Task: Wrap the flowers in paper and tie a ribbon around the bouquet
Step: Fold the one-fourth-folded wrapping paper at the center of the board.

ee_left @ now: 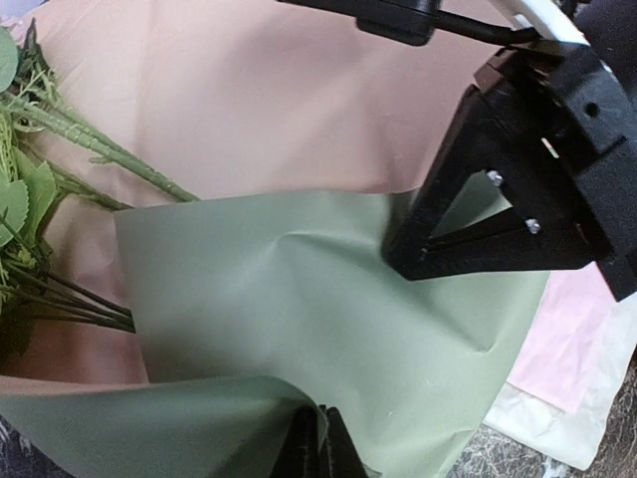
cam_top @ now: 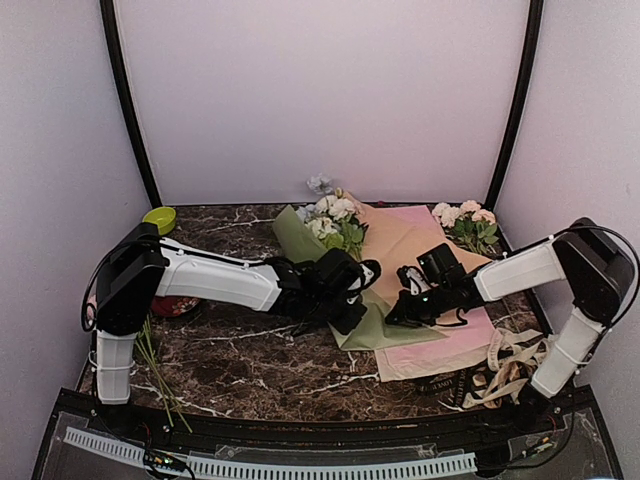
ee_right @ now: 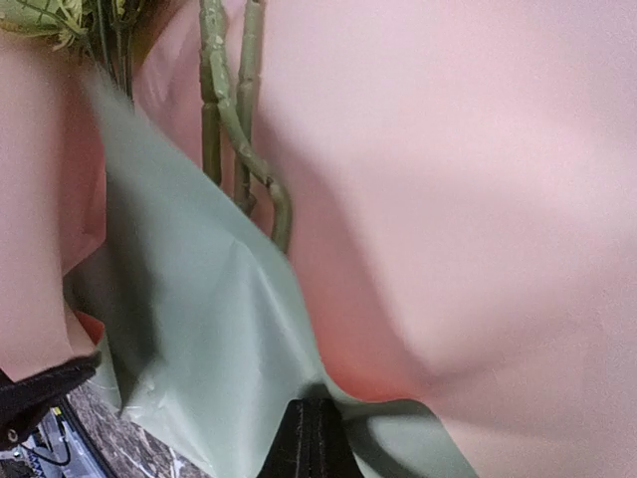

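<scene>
The sage-green paper [cam_top: 378,328] lies partly folded over the flowers [cam_top: 331,221], whose cream and pale blue blossoms stick out at the back. In the left wrist view the green stems [ee_left: 98,145] run under the paper [ee_left: 299,299]. My left gripper [ee_left: 319,439] is shut on a lifted edge of the sheet. My right gripper [ee_right: 313,423] is shut on the paper's [ee_right: 189,329] opposite edge, beside the stems [ee_right: 239,139]. The two grippers, left [cam_top: 350,316] and right [cam_top: 396,318], stand close together over the sheet. A black ribbon [cam_top: 438,382] with pale lettering lies at the front right.
A tan kraft sheet [cam_top: 402,240] lies under the green paper, and a pink sheet [cam_top: 455,342] lies below that. Pink-and-white blossoms [cam_top: 466,222] sit at the back right. A cream ribbon [cam_top: 503,362] lies near the right arm. At the left are a green bowl [cam_top: 160,218] and loose stems [cam_top: 156,372].
</scene>
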`<state>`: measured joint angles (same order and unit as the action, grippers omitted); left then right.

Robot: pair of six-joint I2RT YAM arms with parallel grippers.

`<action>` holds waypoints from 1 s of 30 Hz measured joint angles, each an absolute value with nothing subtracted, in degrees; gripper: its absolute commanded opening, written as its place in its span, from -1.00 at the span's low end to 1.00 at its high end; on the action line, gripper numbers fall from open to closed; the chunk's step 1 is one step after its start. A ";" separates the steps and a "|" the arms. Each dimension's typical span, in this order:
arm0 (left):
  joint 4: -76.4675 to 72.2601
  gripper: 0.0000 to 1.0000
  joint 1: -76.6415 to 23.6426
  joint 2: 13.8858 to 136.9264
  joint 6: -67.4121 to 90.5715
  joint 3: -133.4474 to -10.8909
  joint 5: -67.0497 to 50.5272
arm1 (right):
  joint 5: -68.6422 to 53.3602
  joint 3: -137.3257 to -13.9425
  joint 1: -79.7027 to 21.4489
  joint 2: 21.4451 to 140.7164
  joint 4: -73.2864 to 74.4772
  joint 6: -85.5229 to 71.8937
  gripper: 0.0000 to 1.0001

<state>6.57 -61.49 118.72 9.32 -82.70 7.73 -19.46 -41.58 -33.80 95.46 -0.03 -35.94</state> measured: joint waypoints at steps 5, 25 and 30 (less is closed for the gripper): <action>7.38 -1.00 -61.82 120.20 4.34 -84.20 5.30 | -21.78 -41.69 -33.69 97.23 -3.46 -36.29 -1.00; 12.69 -1.00 -63.22 122.34 -3.81 -86.02 3.81 | -18.92 -66.76 -34.57 92.40 8.45 -25.63 -0.59; 12.56 -1.00 -61.14 122.26 2.11 -86.54 -0.23 | -19.00 -62.04 -34.98 90.91 6.09 -25.45 -0.67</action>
<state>12.56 -61.14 122.26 2.11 -86.54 -0.23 -19.00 -62.04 -34.98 90.91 6.09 -25.45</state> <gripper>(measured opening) 0.005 0.187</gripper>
